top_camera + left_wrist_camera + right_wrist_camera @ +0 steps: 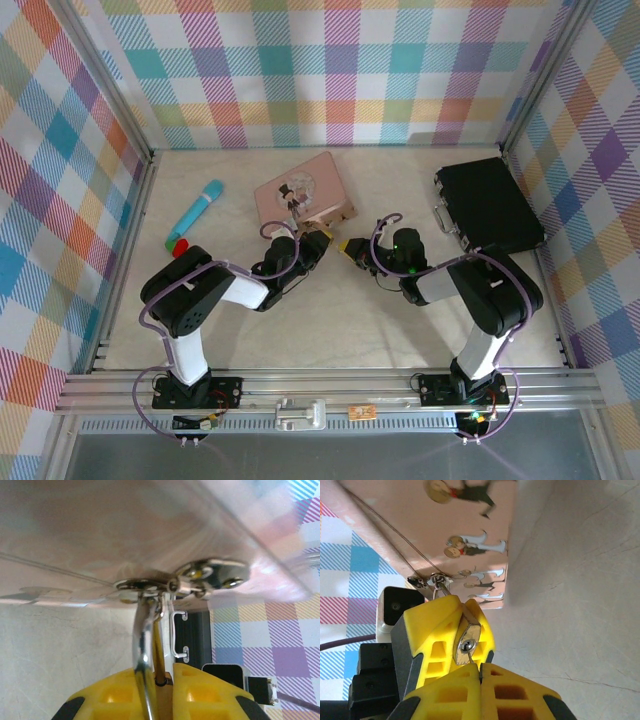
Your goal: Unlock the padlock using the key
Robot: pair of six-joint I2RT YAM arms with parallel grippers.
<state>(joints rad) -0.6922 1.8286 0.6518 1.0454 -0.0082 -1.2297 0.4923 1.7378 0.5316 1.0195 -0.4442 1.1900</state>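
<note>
Your left gripper (161,682) clamps the padlock (466,639), your closed right gripper (481,680) pinches the key (473,658), tip entered; next, likely, seat fully and turn.

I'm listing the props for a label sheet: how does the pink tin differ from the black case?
The pink tin bears cartoon figures on its lid; the black case is plain. The tin lies in the middle with the padlock hooked to its clasp; the case lies apart at the right. The case looks larger and has a handle on its side; no handle shows on the tin. Both are flat, rectangular and lie shut on the table.
</note>
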